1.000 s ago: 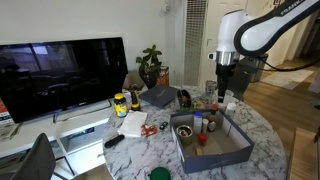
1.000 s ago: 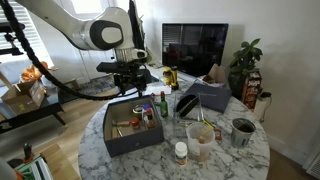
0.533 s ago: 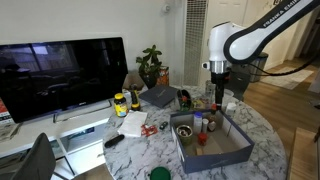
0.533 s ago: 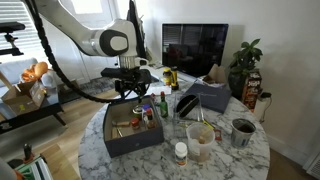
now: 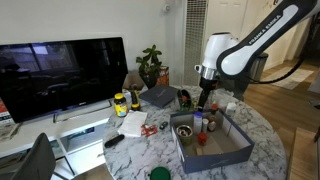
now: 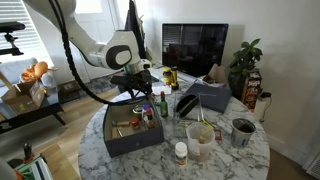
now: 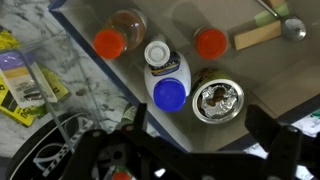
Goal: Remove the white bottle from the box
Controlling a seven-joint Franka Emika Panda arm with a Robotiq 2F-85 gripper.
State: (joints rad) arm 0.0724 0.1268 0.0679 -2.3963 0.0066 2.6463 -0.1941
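Note:
The box is a shallow blue-grey tray on the marble table, also in the other exterior view. Several small bottles stand at one end of it. In the wrist view a white bottle with a round white top stands upright on the grey floor, touching a blue cap. Red-capped bottles stand on either side of it, and a round silver tin is beside it. My gripper is open and empty above the bottles. It shows in both exterior views.
A yellow-labelled bottle, papers and a television are beyond the box. A white container with a white cap, a clear cup, a dark pot and a grey case stand beside the box.
The arm has swung in over the bottle end of the box and come lower. The gripper stays open and nothing in the box has moved.

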